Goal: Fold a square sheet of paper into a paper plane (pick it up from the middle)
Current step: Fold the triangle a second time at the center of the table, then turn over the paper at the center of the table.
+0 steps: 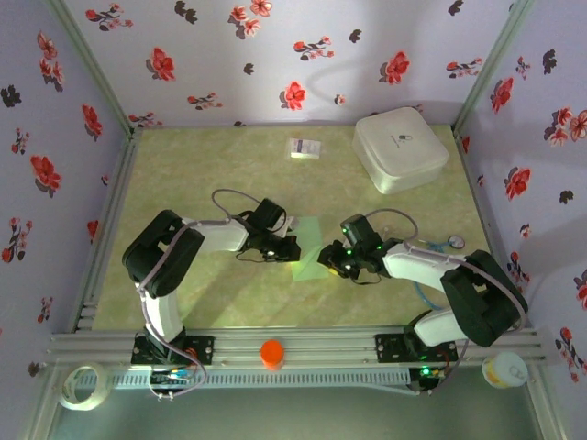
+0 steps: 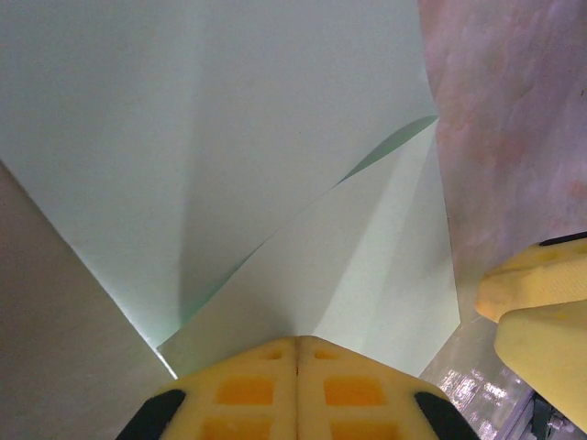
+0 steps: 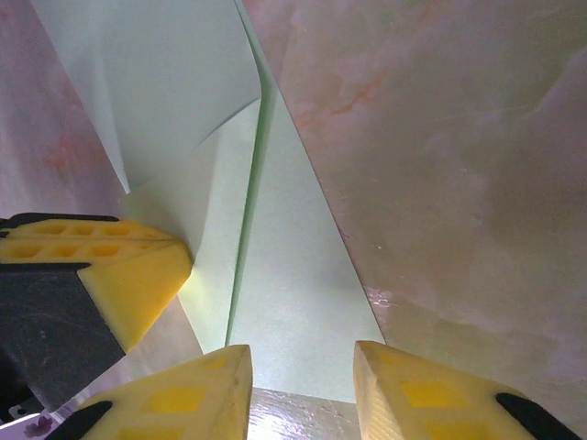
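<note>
paper (image 1: 307,246) lies mid-tabletop (image 1: 202,174), flat-ish between my two wrists. It is partly folded: one flap doubled over with a curved loose edge, and one long straight crease running away from my right side. Not a dart yet.

My left fingers (image 2: 295,367) are pressed fully together, with the tips on the paper's left edge, between its corners (can't tell if a layer is actually pinched between them).

My right fingers (image 1: 324,259) stand partly apart at the opposite edge with nothing between them. The paper's edge is just ahead of the gap, and a left tip touches the paper just beside them.

Further out, the box (image 1: 400,148) is at the far right corner and the card (image 1: 304,148) is left of it, both well apart from the paper.
</note>
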You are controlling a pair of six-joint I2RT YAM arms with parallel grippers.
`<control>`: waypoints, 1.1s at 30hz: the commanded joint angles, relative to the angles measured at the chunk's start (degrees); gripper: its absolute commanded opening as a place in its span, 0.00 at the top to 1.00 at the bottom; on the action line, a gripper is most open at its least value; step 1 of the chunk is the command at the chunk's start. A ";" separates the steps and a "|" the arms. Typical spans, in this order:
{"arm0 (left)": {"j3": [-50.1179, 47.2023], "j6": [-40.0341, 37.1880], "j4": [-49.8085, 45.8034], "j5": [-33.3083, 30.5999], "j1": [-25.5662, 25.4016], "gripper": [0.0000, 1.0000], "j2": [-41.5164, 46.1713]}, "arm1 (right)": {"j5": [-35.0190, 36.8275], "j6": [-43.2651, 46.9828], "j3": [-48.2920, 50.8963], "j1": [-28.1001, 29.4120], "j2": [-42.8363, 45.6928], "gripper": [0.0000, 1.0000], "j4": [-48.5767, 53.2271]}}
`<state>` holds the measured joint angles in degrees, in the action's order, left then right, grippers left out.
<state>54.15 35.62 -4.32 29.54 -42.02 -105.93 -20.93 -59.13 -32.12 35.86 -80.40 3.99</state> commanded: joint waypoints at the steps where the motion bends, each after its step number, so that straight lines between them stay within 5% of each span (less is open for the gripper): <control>1: -1.42 -0.44 -1.06 -1.24 0.27 0.94 -1.57 | 0.82 -0.28 -1.16 0.53 -1.39 0.63 1.86; 19: -0.63 -0.71 -1.84 -0.80 0.27 0.94 -1.74 | -0.78 0.19 -5.07 1.08 -6.16 0.61 -4.43; 33: -0.50 -0.40 -1.75 -0.13 0.26 0.95 -1.56 | -3.71 2.86 -8.88 -4.02 -11.72 0.61 -5.98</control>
<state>54.15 35.62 -4.34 29.65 -42.02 -105.93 -23.29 -57.41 -39.97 32.45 -91.18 -0.60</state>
